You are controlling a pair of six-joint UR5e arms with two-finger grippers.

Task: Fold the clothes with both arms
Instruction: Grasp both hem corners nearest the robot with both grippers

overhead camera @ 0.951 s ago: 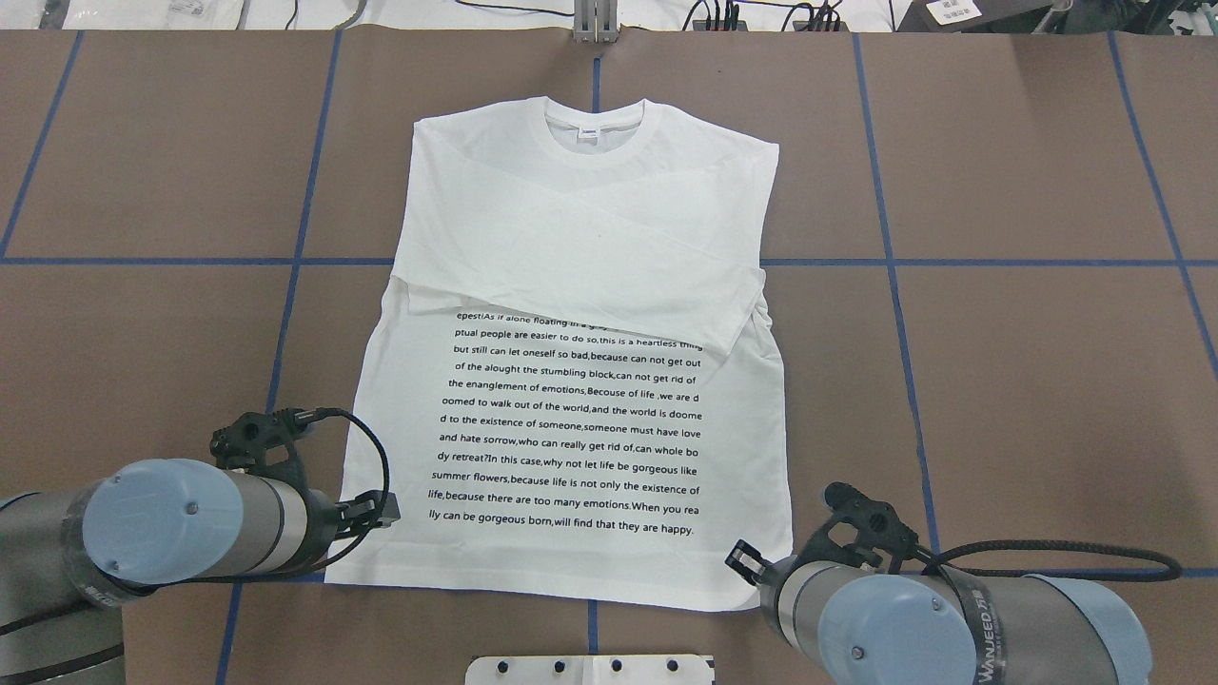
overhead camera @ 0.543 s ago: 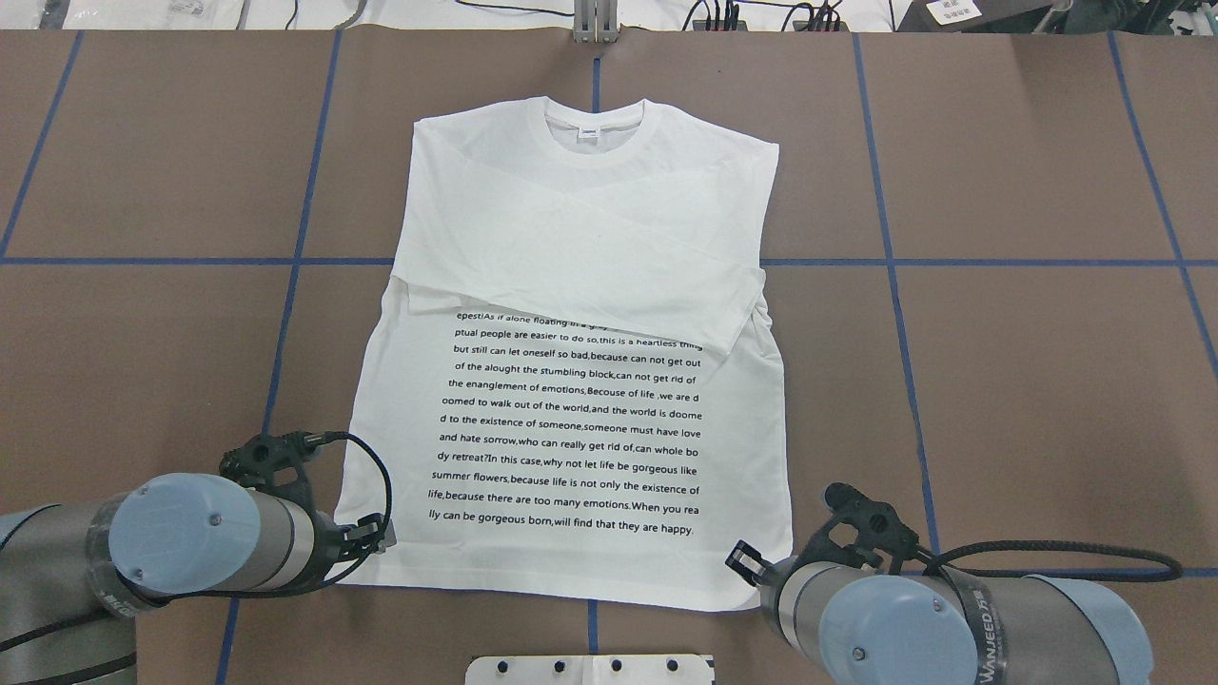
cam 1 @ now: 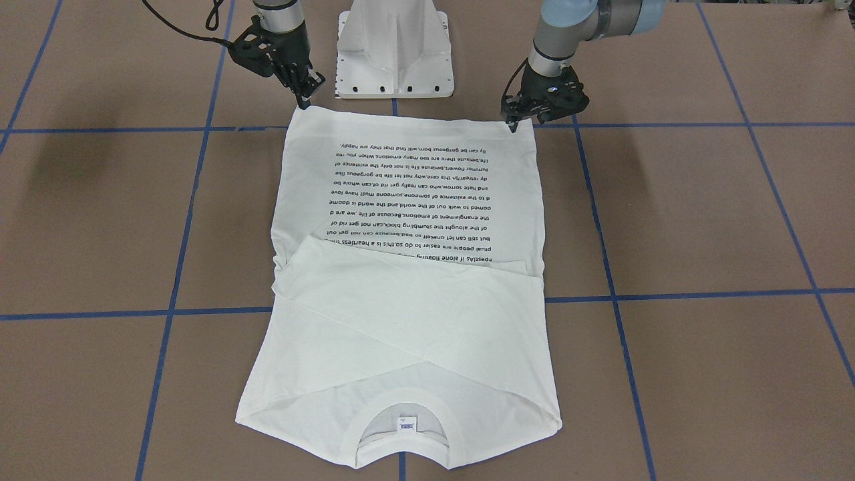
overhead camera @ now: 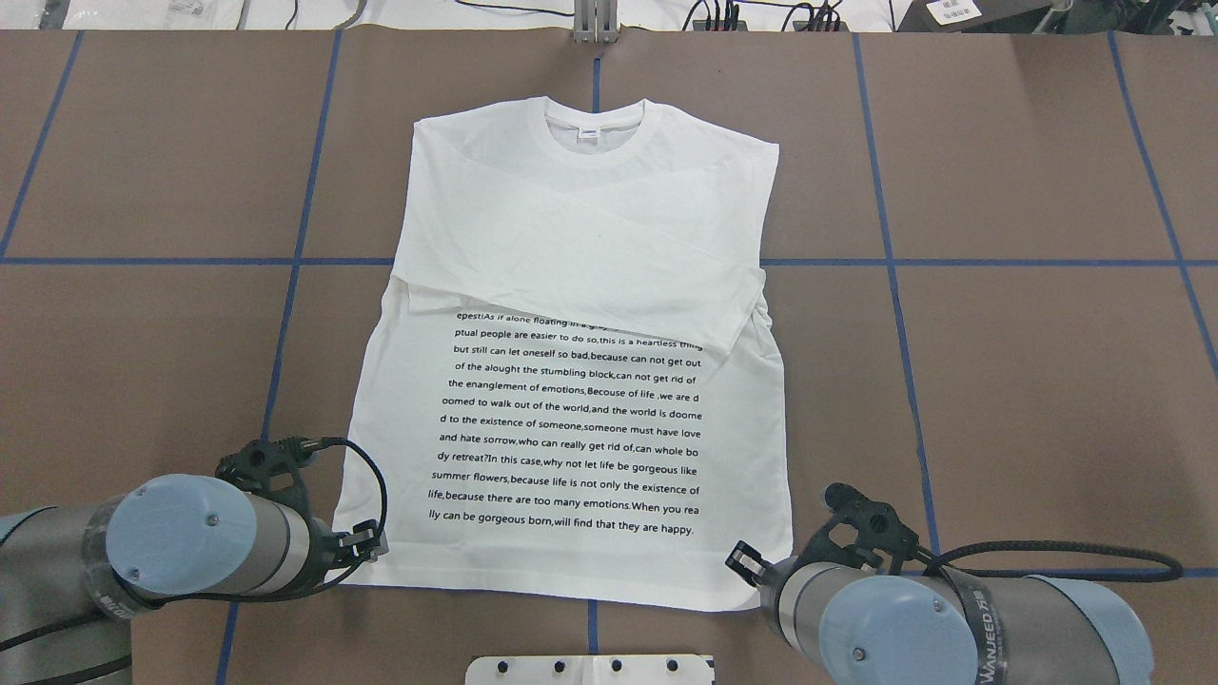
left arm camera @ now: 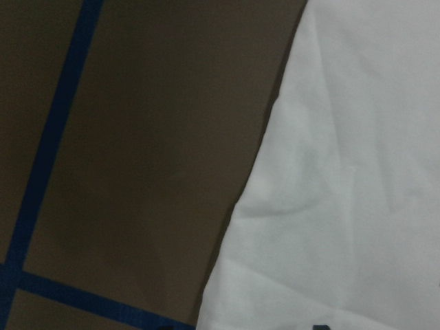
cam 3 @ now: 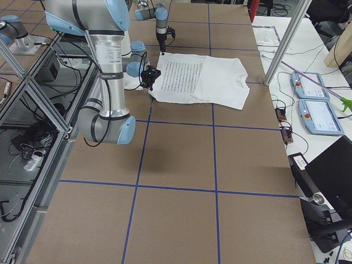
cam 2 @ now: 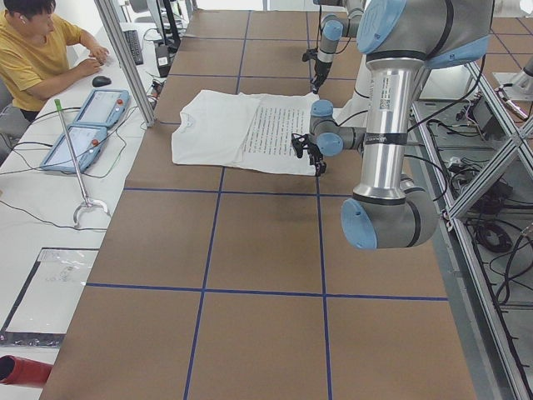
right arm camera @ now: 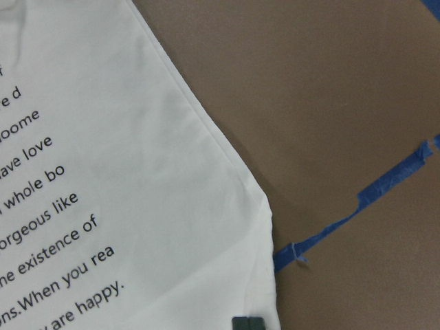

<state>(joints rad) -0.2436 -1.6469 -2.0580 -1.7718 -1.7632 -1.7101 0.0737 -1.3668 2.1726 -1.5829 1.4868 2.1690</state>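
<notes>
Shirt (overhead camera: 580, 228): lies flat on the table (overhead camera: 999, 381), print side up. Its hem is the edge nearest both grippers and its collar (overhead camera: 590, 152) is at the far end from them.
Sleeves: both are crossed over the chest, so the outline is a plain rectangle. Judged ready for a fold from hem to collar.
Hem: flat except at the right gripper's corner, which is lifted, with a crease running to it. Each corner meets one gripper.
Left gripper (cam 1: 513, 122): tips point down at the hem corner on its side, at or just over the cloth. Its wrist view shows the shirt edge and table, and it is still partly open, so it has no hold yet.
Right gripper (cam 1: 304, 100): tips are at the other corner. A dark tip sits at the corner's edge in its wrist view. It is shut, but its hold cannot be told here.
Reason for placement: judged one gripper per corner, so the hem stays straight when carried.
Base (cam 1: 394, 53): behind the hem, between the two grippers.
Risk: a pinch may catch only the top layer, leaving the lower one behind.
</notes>
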